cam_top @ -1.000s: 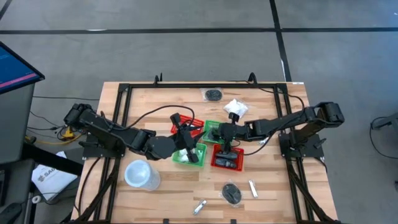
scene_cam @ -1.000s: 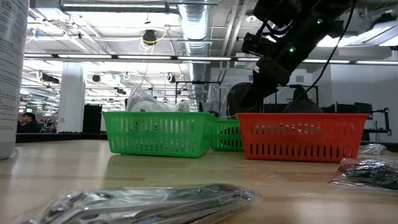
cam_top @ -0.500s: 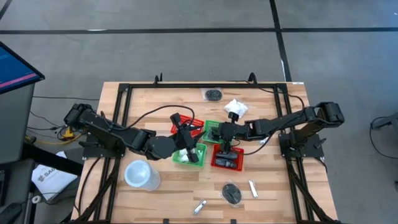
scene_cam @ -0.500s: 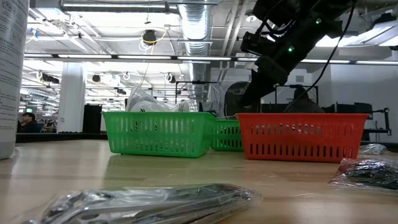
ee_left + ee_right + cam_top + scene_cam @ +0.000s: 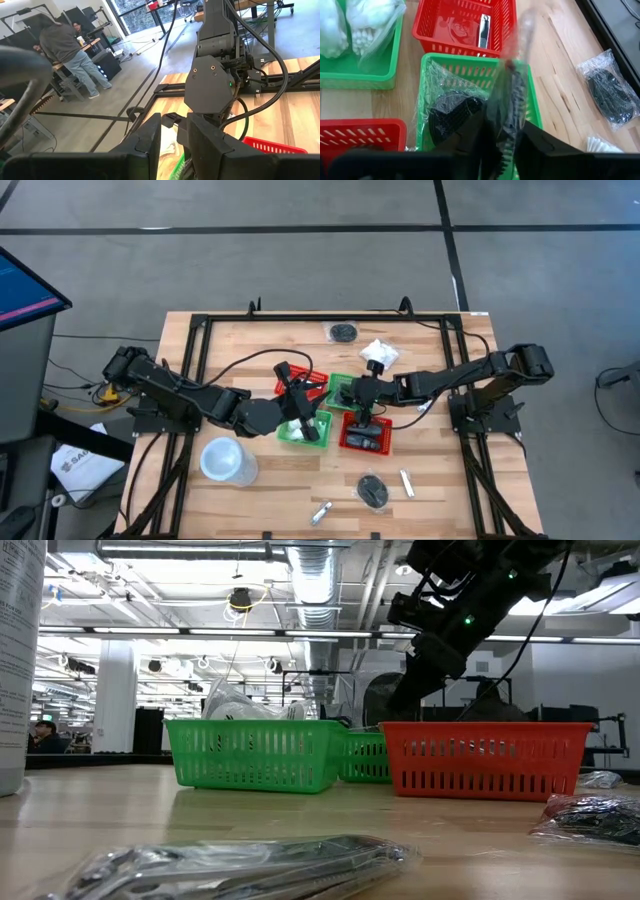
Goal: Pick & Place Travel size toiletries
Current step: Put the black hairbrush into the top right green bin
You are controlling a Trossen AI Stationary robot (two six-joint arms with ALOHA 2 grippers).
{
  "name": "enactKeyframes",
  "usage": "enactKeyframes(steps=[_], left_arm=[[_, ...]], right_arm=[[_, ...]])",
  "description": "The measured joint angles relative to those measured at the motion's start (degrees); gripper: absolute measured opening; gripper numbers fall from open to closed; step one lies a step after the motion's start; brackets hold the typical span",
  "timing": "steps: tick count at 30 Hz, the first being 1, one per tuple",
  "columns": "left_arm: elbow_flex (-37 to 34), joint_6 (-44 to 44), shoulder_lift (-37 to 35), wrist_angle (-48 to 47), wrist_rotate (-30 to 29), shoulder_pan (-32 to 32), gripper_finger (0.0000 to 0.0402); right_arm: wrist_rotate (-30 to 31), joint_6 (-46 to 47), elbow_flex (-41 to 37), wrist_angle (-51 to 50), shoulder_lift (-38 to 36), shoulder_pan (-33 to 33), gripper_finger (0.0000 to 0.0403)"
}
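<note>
The right gripper (image 5: 362, 393) hangs over the cluster of baskets at the middle of the surface (image 5: 250, 350). The right wrist view shows what the high view hides: its jaws pinch a black comb in clear wrap (image 5: 506, 112), held above a green basket (image 5: 477, 67) that already contains a black bundle in clear wrap (image 5: 451, 117). Beyond that basket stands a red basket (image 5: 465, 27) holding a small metal clipper (image 5: 484, 31).

The left gripper (image 5: 298, 418) sits over the near green basket (image 5: 292, 435), left of the right gripper. Its jaws are slightly open.

The high view shows the loose toiletries: a wrapped black bundle (image 5: 343, 332) and a white packet (image 5: 379, 353) at the far side, and a second wrapped bundle (image 5: 373, 490) with two silvery tubes (image 5: 407, 482) (image 5: 321, 512) at the near edge. A white cup (image 5: 224, 460) stands near left.

The low view shows a wrapped item (image 5: 240, 865) lying close to the camera. The left wrist view shows two people (image 5: 67, 50) beyond the surface.
</note>
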Motion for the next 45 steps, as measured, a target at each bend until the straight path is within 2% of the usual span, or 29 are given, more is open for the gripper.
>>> enactKeyframes(steps=[9,13,17,30,38,45], left_arm=[[0.0,0.0,0.0,0.0,0.0,0.0,0.0085],[0.0,0.0,0.0,0.0,0.0,0.0,0.0085],[0.0,0.0,0.0,0.0,0.0,0.0,0.0085],[0.0,0.0,0.0,0.0,0.0,0.0,0.0085],[0.0,0.0,0.0,0.0,0.0,0.0,0.0085],[0.0,0.0,0.0,0.0,0.0,0.0,0.0085]], right_arm=[[0.2,-1.0,0.0,0.8,0.0,0.0,0.0201],[0.2,-2.0,0.0,0.3,0.0,0.0,0.0234],[0.4,-2.6,0.0,0.3,-0.3,0.0,0.0239],[0.2,-1.1,0.0,-1.8,-0.3,-1.5,0.0214],[0.2,-2.0,0.0,-1.4,-0.3,-1.6,0.0259],[0.2,-2.4,3.1,-3.6,-0.2,-1.4,0.0266]])
